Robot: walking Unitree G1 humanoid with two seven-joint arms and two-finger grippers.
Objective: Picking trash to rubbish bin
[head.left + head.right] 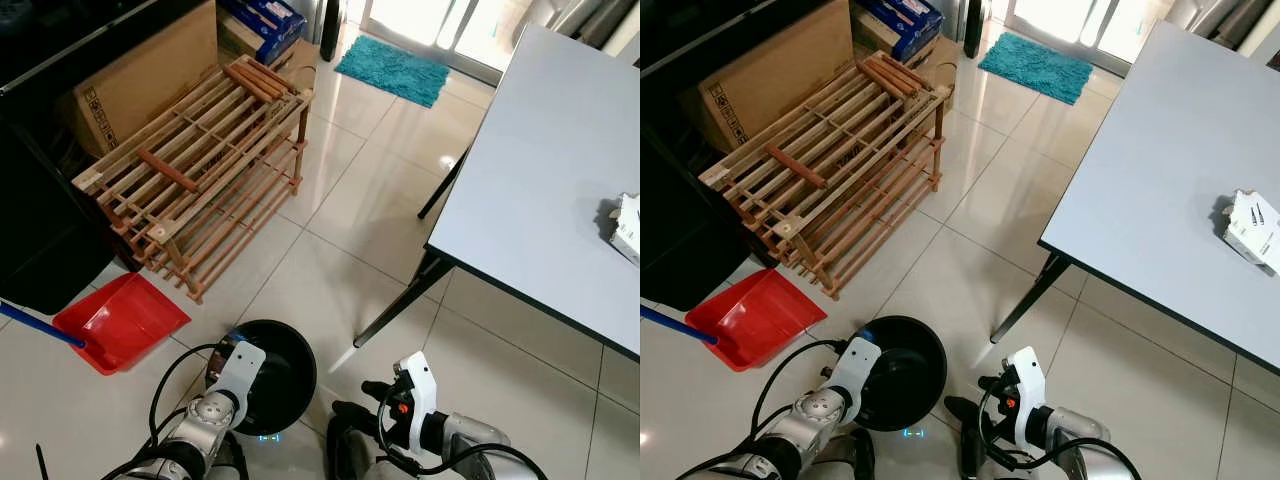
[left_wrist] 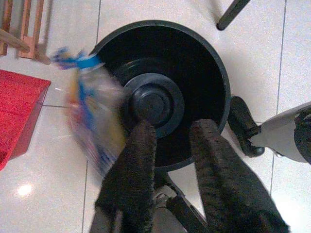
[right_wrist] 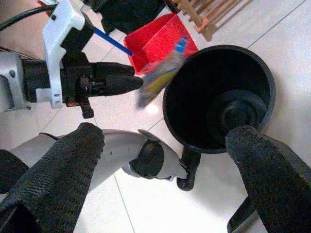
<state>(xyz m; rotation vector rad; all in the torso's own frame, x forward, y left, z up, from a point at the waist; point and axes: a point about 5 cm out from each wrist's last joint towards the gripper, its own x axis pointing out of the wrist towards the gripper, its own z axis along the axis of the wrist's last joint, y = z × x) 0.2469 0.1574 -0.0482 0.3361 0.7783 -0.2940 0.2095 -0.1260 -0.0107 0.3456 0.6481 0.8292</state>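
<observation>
From the left eye view, the round black plastic rubbish bin stands on the pale tiled floor directly before the robot, placed so both arms can reach over it. The left gripper reaches forward over the bin's near rim, its silver forearm bent in from the lower left. The right gripper is held low beside the bin, wrist turned inward. A red plastic dustpan lies just left of the bin, a slatted wooden rack beyond it, and a grey table carries a small white carton.

In the left wrist view, the two fingers are parted with nothing between them, pointing down at the bin's mouth. The trash, a blurred blue-and-yellow plastic wrapper, is in the air at the bin's rim, partly over the floor; it may well miss.

In the right wrist view, the right gripper's fingers are spread wide and empty, aimed at the bin. The wrapper is falling just past the left gripper's tip, just beside the rim, the dustpan behind it.
</observation>
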